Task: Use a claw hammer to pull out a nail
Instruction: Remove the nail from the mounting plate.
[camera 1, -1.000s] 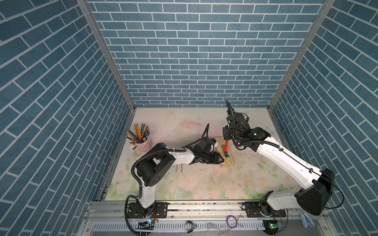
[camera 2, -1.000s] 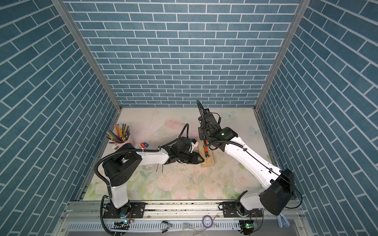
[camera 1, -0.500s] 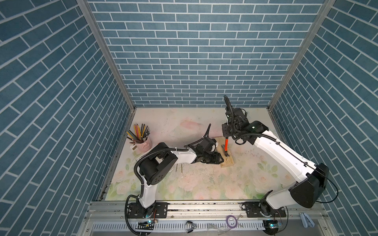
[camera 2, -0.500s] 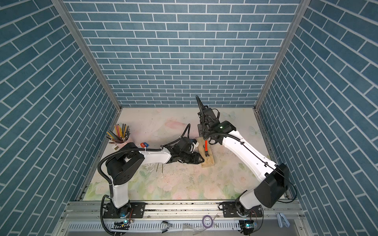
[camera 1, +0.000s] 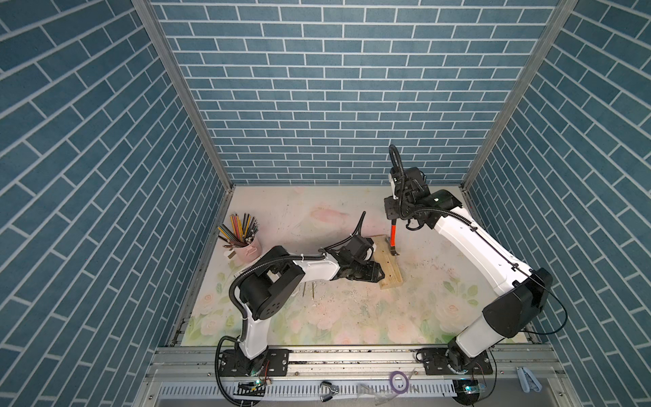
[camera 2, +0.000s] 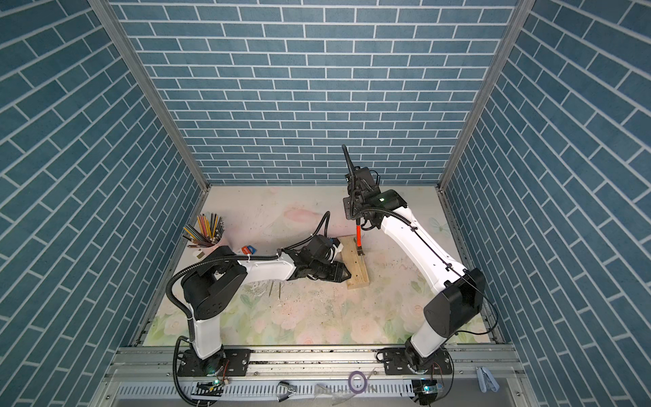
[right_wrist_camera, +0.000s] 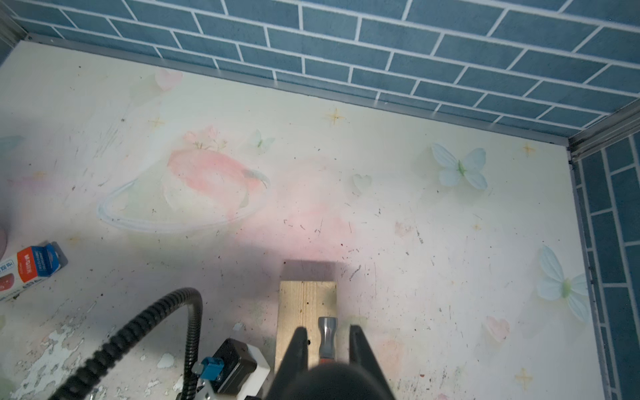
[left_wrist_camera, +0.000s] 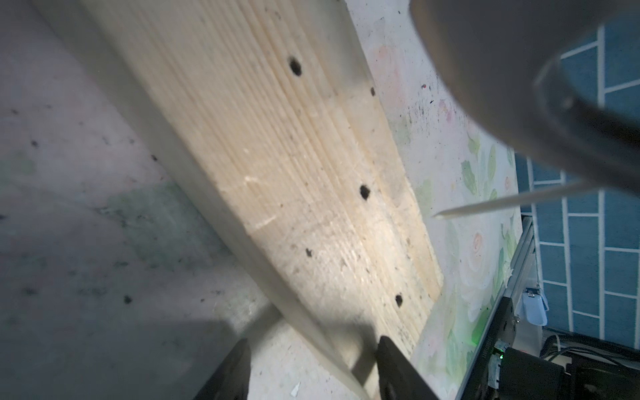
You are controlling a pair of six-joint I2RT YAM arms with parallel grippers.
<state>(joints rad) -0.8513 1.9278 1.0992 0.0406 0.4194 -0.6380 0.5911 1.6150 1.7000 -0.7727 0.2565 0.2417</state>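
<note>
Hanging head-down out of the right gripper (camera 1: 391,219), the claw hammer (camera 1: 392,235) is pinched by the black end of its handle; jaws are clamped tight on it, and the orange shaft runs almost straight down from the fingers (right_wrist_camera: 299,346). So the long axis is close to vertical, handle up, steel head at the bottom. In the right wrist view the blunt face points toward the back wall (right_wrist_camera: 415,52); the claw side is tucked under the gripper, so I can't really see it there. The head sits over the far end of the wooden board (camera 1: 391,273), right by its right-hand long edge; whether it's actually touching the wood, can't tell.

Left gripper (left_wrist_camera: 313,363) is down low on the other side of the board, jaws partway apart and straddling its near long edge; one finger is over the top face, one out over the table (camera 1: 352,317). It doesn't look clamped on anything, and it's well apart from the hammer. The board has a scatter of dark holes (left_wrist_camera: 295,66).

Other stuff around:
- two loose nails (camera 1: 305,289) on the table by the left arm
- a pink cup of coloured pencils (camera 1: 248,251) near the left wall
- a small orange-and-blue box (camera 2: 248,250) behind the left arm
- the left arm's black cable (right_wrist_camera: 194,339) looping up just beside the board
</note>
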